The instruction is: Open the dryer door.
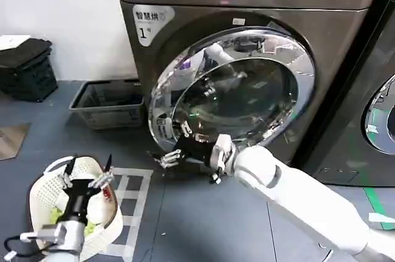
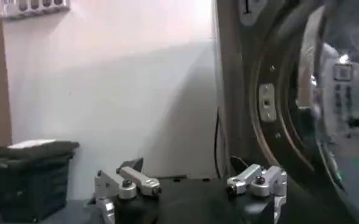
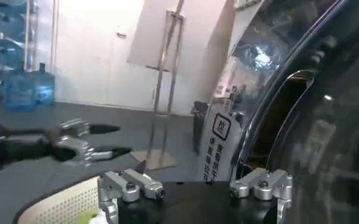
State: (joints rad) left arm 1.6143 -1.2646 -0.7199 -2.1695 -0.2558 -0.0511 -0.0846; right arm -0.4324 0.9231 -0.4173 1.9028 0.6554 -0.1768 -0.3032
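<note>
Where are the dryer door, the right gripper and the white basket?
dryer door [image 1: 281, 46]: head view, on the upper right of its chrome rim.
right gripper [image 1: 173, 155]: head view, between its open fingertips, at the door's lower left edge.
white basket [image 1: 38, 197]: head view, on its left rim.

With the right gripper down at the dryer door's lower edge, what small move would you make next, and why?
Probably swing the right gripper outward, drawing the dryer door wider: its open fingers sit at the chrome rim's lower left edge, and the door stands only slightly ajar.
</note>
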